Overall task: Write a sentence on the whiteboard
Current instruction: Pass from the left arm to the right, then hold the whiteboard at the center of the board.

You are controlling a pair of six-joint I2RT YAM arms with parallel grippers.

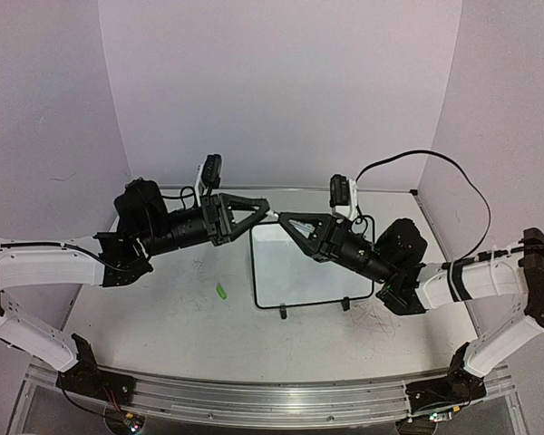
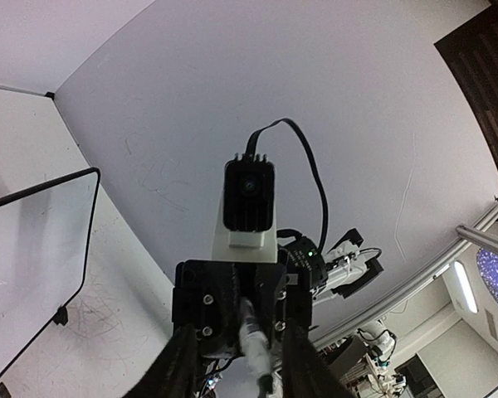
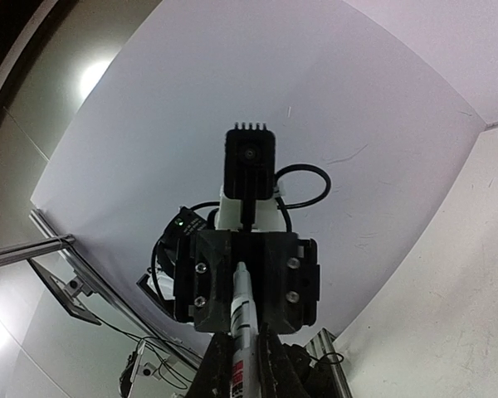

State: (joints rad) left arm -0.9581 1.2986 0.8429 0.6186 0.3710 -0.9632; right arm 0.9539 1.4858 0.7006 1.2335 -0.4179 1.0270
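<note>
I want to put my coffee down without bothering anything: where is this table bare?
Bare: the near strip between the feet of the whiteboard and the rail, and the patch left of the green cap. Crowded: the middle, where the left pincer and right pincer meet over its far left corner.

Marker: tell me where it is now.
Top view, centre: the marker sits between the left gripper and right gripper, over the far edge of the whiteboard.

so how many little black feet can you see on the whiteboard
2, both on the near edge of the whiteboard: the left foot by its left corner, the right foot nearer the right corner. The far edge is partly covered, so more could be hidden.
</note>
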